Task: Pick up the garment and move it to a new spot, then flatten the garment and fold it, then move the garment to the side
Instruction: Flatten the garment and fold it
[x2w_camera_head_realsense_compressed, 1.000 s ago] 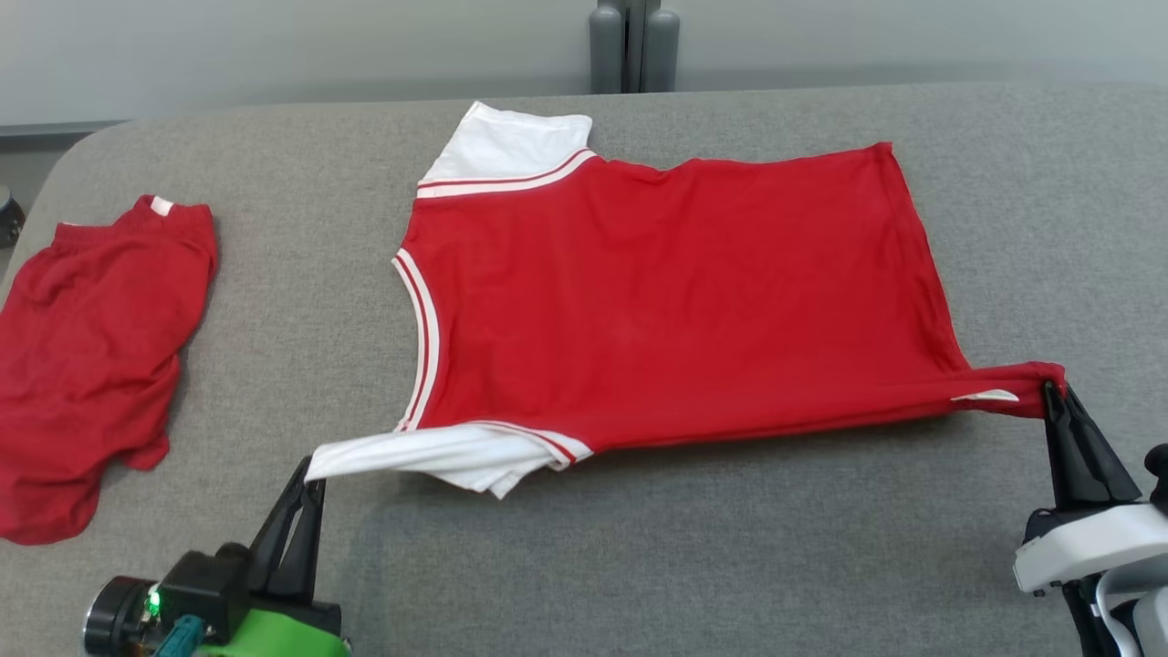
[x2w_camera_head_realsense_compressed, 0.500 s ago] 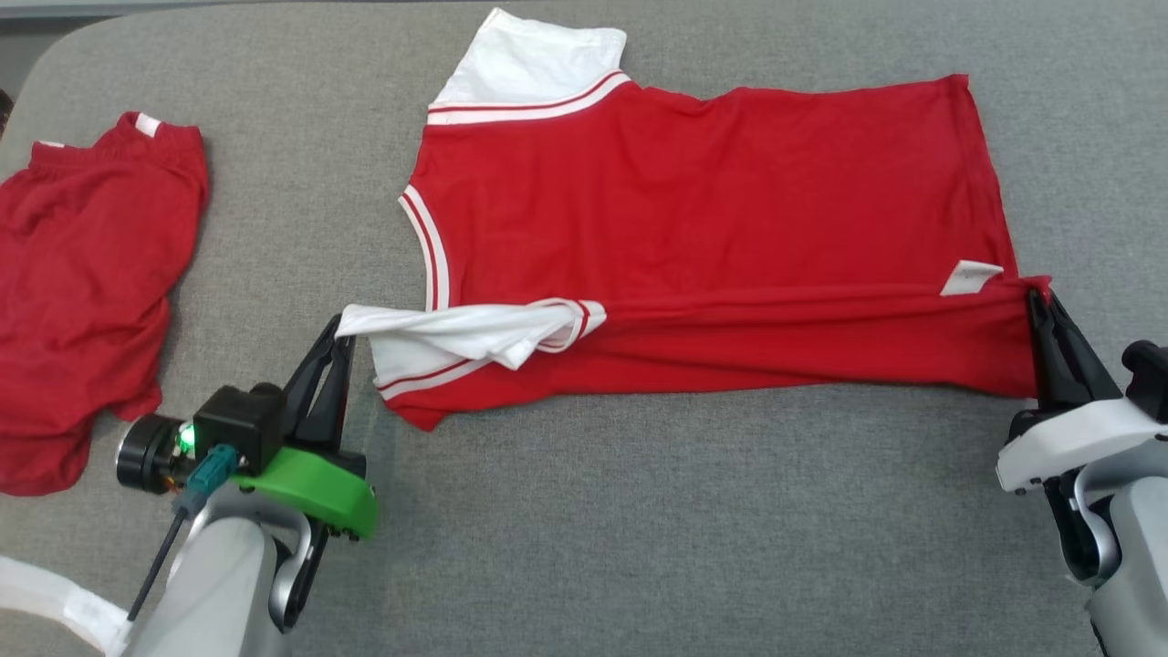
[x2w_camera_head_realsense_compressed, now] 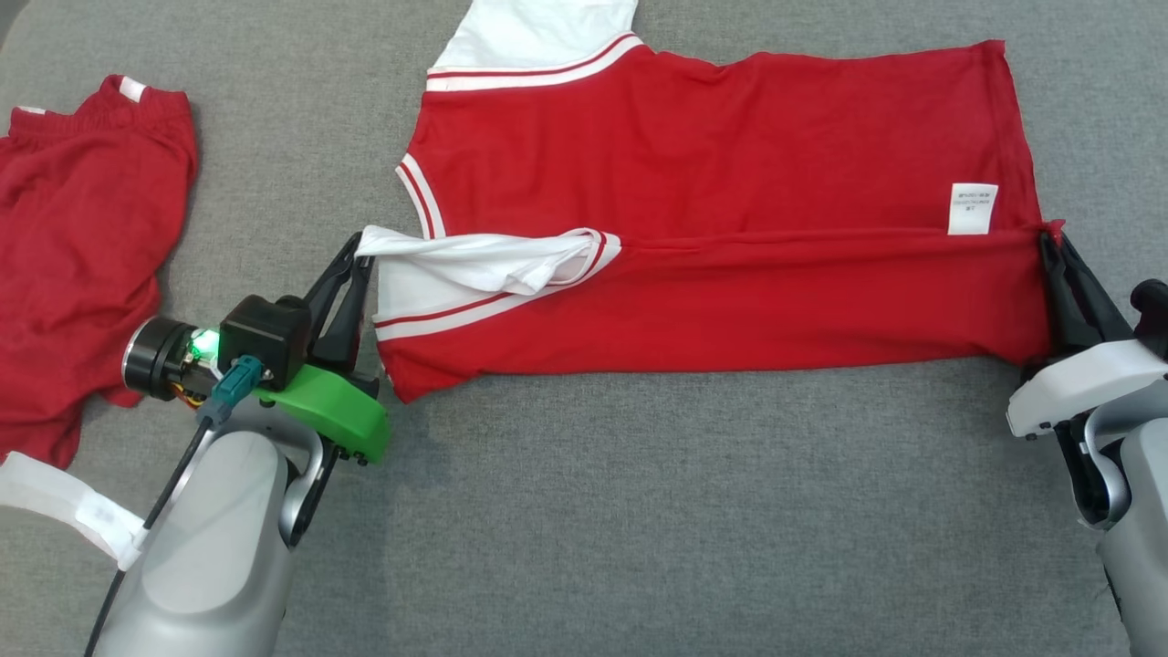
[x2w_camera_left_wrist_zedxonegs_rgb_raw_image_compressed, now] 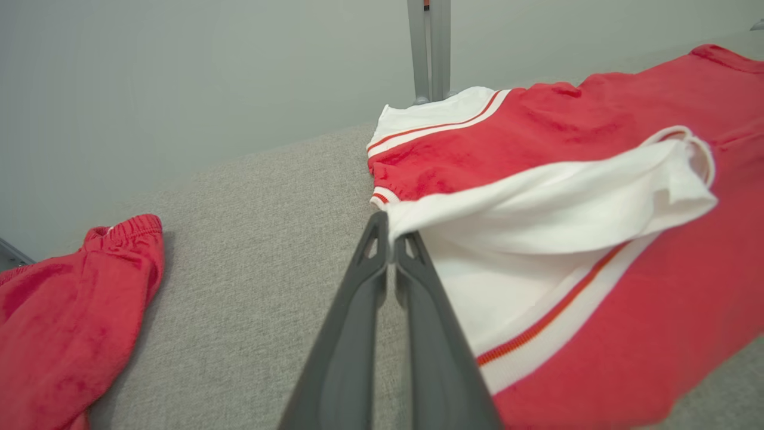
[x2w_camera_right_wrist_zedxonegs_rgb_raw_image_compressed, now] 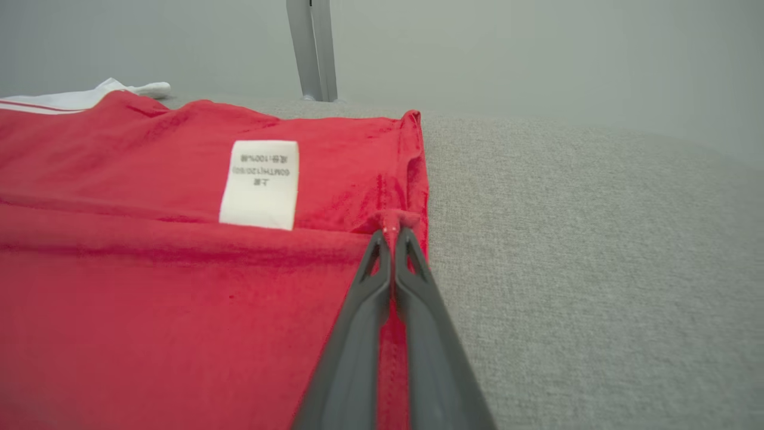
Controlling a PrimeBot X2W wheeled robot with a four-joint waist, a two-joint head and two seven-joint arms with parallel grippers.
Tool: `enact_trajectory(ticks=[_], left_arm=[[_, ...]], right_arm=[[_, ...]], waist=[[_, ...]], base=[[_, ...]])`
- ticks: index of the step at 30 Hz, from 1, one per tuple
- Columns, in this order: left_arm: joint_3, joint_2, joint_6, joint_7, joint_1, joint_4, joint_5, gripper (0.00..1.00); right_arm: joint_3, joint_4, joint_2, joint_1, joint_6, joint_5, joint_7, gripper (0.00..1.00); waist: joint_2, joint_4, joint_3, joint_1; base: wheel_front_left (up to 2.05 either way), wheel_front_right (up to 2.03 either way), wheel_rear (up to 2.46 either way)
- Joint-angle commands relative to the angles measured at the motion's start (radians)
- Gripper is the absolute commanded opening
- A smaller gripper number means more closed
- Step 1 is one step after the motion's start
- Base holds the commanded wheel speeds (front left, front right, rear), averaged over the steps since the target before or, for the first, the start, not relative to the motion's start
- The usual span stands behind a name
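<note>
The bench [x2w_camera_head_realsense_compressed: 684, 511] is viewed steeply from above; wrist views are set low and close, aimed at the far wall [x2w_camera_left_wrist_zedxonegs_rgb_raw_image_compressed: 179, 71]; the shirt [x2w_camera_head_realsense_compressed: 730, 182] is shared.

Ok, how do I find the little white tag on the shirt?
Look at the big red shirt spread on the grey table. Go to its hem end, beside the right pincer; the tag lies there. It's a small white rectangle with tiny print, unlike the red-striped white sleeves.

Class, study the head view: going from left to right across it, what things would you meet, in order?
In order: red shorts → left gripper → red shirt → white care label → right gripper.
</note>
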Motion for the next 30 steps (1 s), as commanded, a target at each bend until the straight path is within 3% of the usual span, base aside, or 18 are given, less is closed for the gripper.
enact_trajectory(ticks=[1,6,14,24,27,28,29,30], left_arm=[[-0.002,0.003,-0.003,0.000,-0.013,0.008,-0.003,1.00],[0.019,-0.014,-0.004,0.000,0.052,-0.014,-0.045,1.00],[0.058,-0.065,-0.004,0.010,0.285,-0.073,-0.149,1.00],[0.062,-0.102,0.026,0.071,0.290,-0.044,-0.200,1.00],[0.067,-0.104,0.022,0.090,0.277,-0.019,-0.219,0.90],[0.068,-0.104,0.020,0.090,0.271,-0.013,-0.226,0.82],[0.070,-0.106,0.016,0.093,0.265,-0.005,-0.239,0.58],[0.067,-0.108,0.014,0.098,0.261,0.003,-0.247,0.48]], right_arm=[[-0.013,0.001,0.003,-0.014,-0.002,-0.005,-0.003,1.00],[-0.048,-0.026,0.026,0.014,-0.002,-0.018,-0.003,1.00],[-0.126,-0.108,0.069,0.145,-0.002,-0.020,-0.003,1.00],[-0.118,-0.124,0.085,0.180,-0.002,-0.013,-0.003,1.00],[-0.111,-0.128,0.084,0.168,-0.002,-0.014,-0.003,1.00],[-0.110,-0.129,0.084,0.167,-0.002,-0.014,-0.003,1.00],[-0.109,-0.129,0.083,0.167,-0.002,-0.012,-0.003,1.00],[-0.108,-0.128,0.082,0.168,-0.002,-0.010,-0.003,1.00]], waist=[[0.0000,-0.002,-0.005,0.0001],[0.0000,-0.010,-0.033,0.0001],[0.0000,-0.015,-0.090,0.0001],[0.0000,-0.034,-0.095,0.0001],[0.0000,-0.041,-0.089,0.0001],[0.0000,-0.042,-0.088,0.0001],[0.0000,-0.043,-0.086,0.0001],[0.0000,-0.043,-0.086,0.0001]], base=[[0.00,0.00,0.00],[0.00,0.00,0.00],[0.00,0.00,0.00],[0.00,0.00,0.00],[0.00,0.00,0.00],[0.00,0.00,0.00],[0.00,0.00,0.00],[0.00,0.00,0.00]])
